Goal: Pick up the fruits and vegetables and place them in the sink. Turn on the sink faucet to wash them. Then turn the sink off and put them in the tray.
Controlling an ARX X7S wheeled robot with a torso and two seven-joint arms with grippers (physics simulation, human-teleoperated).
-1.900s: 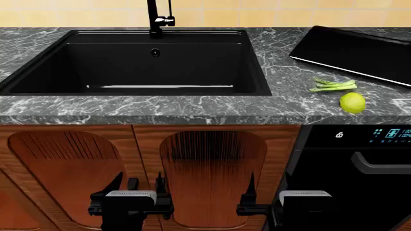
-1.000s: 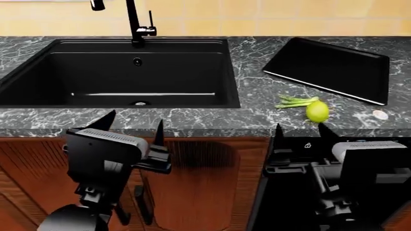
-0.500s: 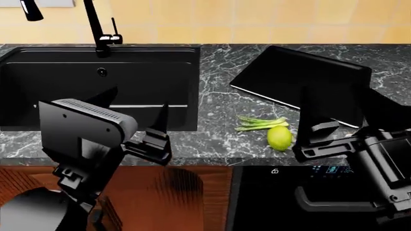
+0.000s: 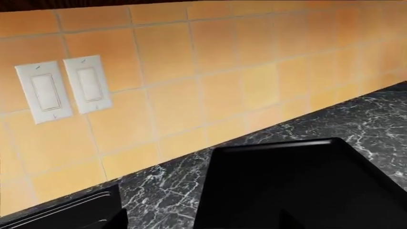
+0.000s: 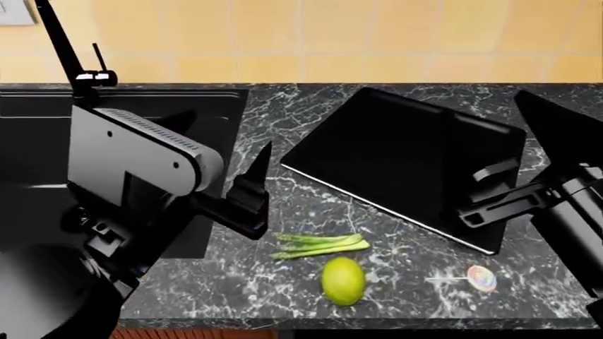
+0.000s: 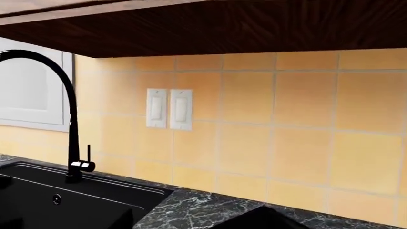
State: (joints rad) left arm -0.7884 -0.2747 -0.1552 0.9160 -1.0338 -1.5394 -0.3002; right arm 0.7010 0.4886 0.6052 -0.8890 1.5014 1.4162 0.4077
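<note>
Overhead, yellow tiles [image 5: 311,35] back the dark marbled bench [image 5: 282,127]. Lemon [image 5: 343,280] and asparagus [image 5: 318,245] lie before the tray [image 5: 396,152], lollipop [image 5: 481,278] nearby. Left gripper [image 5: 222,180] jaws apart; right gripper's [image 5: 490,198] jaws cannot be told.

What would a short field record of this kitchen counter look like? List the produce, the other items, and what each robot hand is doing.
produce: lemon-like fruit and asparagus bundle, apart, on the marble counter
tray: black tray, empty, beyond the produce
sink: black sink, at the head view's left, nothing seen in it
faucet: black faucet behind the sink
other item: rainbow lollipop near the tray's front corner
left hand: left hand raised, open, holding nothing
right hand: right hand raised over the tray, open, holding nothing
</note>
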